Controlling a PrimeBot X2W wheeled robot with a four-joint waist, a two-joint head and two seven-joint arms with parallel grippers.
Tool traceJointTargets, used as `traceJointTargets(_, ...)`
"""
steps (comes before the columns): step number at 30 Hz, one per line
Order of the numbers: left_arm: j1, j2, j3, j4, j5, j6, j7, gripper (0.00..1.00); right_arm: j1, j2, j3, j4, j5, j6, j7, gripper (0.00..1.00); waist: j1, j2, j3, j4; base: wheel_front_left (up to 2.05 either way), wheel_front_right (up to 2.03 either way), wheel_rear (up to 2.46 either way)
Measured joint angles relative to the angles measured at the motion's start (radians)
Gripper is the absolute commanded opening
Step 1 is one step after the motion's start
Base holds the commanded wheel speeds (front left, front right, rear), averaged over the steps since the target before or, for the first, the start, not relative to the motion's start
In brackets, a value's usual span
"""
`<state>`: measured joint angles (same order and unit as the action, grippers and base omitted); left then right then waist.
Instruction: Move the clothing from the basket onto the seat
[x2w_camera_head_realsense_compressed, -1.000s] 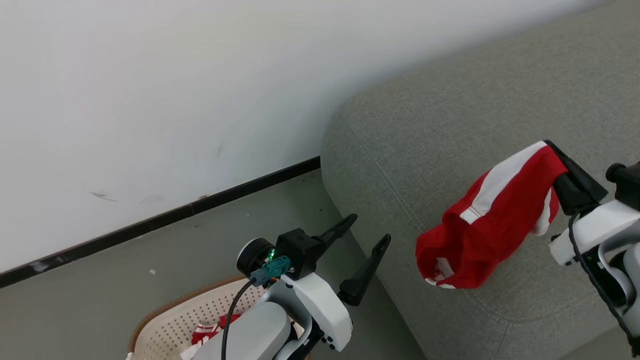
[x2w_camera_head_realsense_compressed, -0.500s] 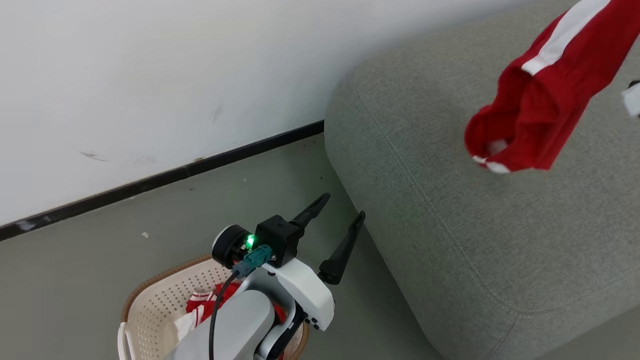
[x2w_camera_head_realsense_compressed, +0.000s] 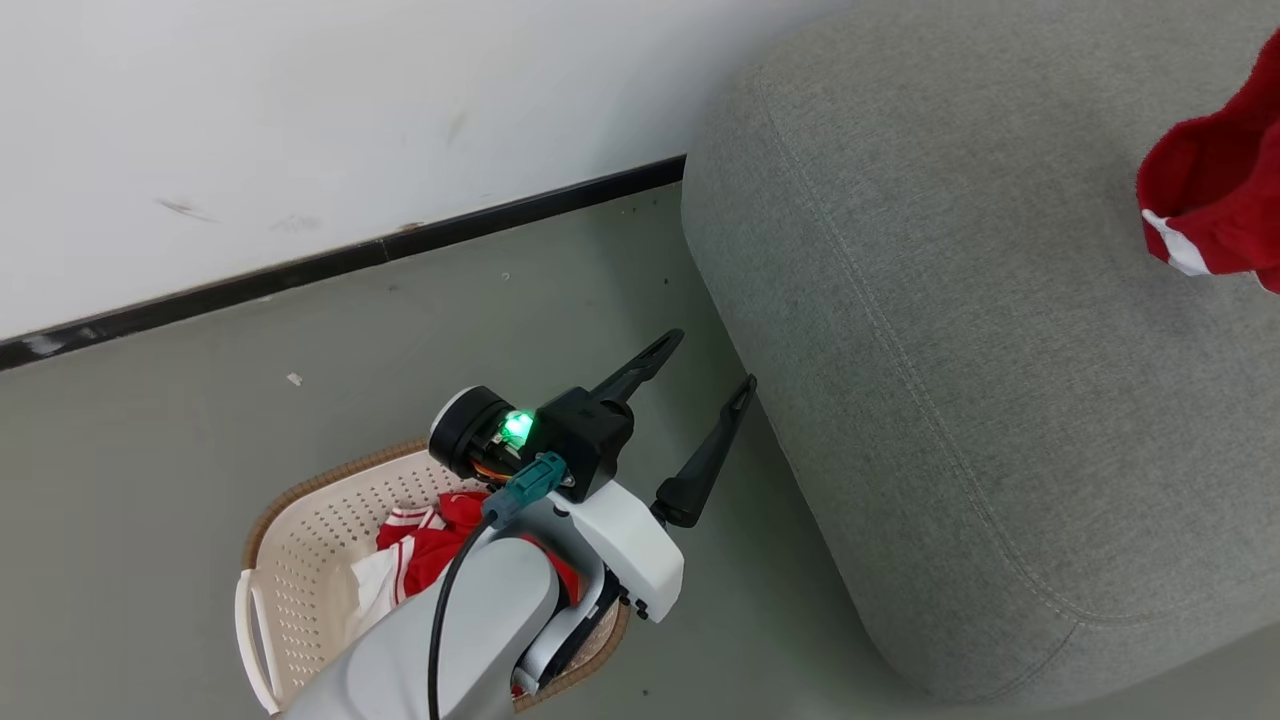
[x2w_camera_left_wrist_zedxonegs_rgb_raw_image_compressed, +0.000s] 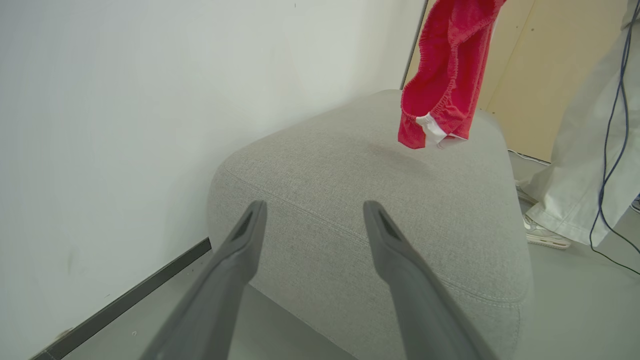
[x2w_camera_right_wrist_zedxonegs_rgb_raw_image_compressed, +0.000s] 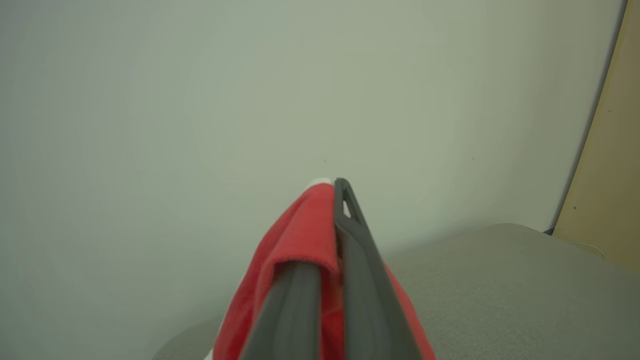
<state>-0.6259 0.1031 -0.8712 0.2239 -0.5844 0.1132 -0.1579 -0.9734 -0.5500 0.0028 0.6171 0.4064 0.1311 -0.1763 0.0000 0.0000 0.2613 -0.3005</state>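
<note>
1. The right gripper (x2w_camera_right_wrist_zedxonegs_rgb_raw_image_compressed: 334, 200) is pressed together on a red garment (x2w_camera_right_wrist_zedxonegs_rgb_raw_image_compressed: 300, 235) with white trim. It holds the garment in the air above the sofa (x2w_camera_head_realsense_compressed: 950, 350).
2. The left gripper (x2w_camera_head_realsense_compressed: 708, 362) is spread and empty. It is over the floor (x2w_camera_head_realsense_compressed: 200, 420), just beside the sofa's rounded corner.
3. The basket (x2w_camera_head_realsense_compressed: 310, 500) stands on the floor near the sofa, partly under the left arm (x2w_camera_head_realsense_compressed: 480, 630). Red and white clothing (x2w_camera_head_realsense_compressed: 425, 545) lies inside it.
4. In the left wrist view, a person's pale trouser leg (x2w_camera_left_wrist_zedxonegs_rgb_raw_image_compressed: 585, 150) and shoe (x2w_camera_left_wrist_zedxonegs_rgb_raw_image_compressed: 542, 235) stand at the sofa's far side.
</note>
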Motion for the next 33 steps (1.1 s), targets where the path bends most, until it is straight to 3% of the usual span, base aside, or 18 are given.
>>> traceJointTargets(5,-0.023,0.001,-0.018,-0.022,0.019,0.000,0.018,1.00,0.003,0.008,-0.050,0.077,-0.002,0.000,-0.020,0.00,0.0001,0.0000,0.039,0.017,0.00,0.00,0.00)
traceJointTargets(13,-0.052,-0.001,-0.036,-0.045,0.032,-0.002,0.044,1.00,0.060,0.058,0.016,0.156,-0.085,0.000,-0.044,0.00,0.0000,0.0000,0.098,0.040,0.00,0.00,0.00)
traceJointTargets(27,-0.087,0.005,-0.040,-0.054,0.040,-0.007,0.060,1.00,0.110,0.169,0.015,0.262,-0.166,0.000,-0.072,0.00,0.0001,0.0000,0.171,0.078,0.00,0.00,0.00)
traceJointTargets(29,-0.087,0.005,-0.040,-0.053,0.040,-0.011,0.060,1.00,0.114,0.183,0.008,0.270,-0.173,0.000,-0.073,0.30,0.0001,0.0000,0.176,0.084,0.00,0.00,0.00)
traceJointTargets(30,-0.087,0.006,-0.040,-0.051,0.040,-0.012,0.059,1.00,0.117,0.190,0.007,0.273,-0.173,0.000,-0.074,0.38,0.0001,0.0000,0.177,0.087,0.00,0.00,0.00)
traceJointTargets(31,-0.087,0.007,-0.040,-0.049,0.040,-0.012,0.058,1.00,0.125,0.199,0.006,0.273,-0.176,0.000,-0.074,0.73,0.0001,0.0000,0.178,0.090,0.00,0.00,0.00)
traceJointTargets(32,-0.087,0.010,-0.039,-0.046,0.040,-0.012,0.054,1.00,0.132,0.209,0.003,0.271,-0.183,0.000,-0.074,1.00,0.0001,0.0000,0.177,0.091,0.00,0.00,0.00)
traceJointTargets(33,-0.087,0.015,-0.036,-0.043,0.040,-0.012,0.053,1.00,0.135,0.219,0.002,0.267,-0.187,0.000,-0.074,1.00,0.0001,0.0000,0.176,0.092,0.00,0.00,0.00)
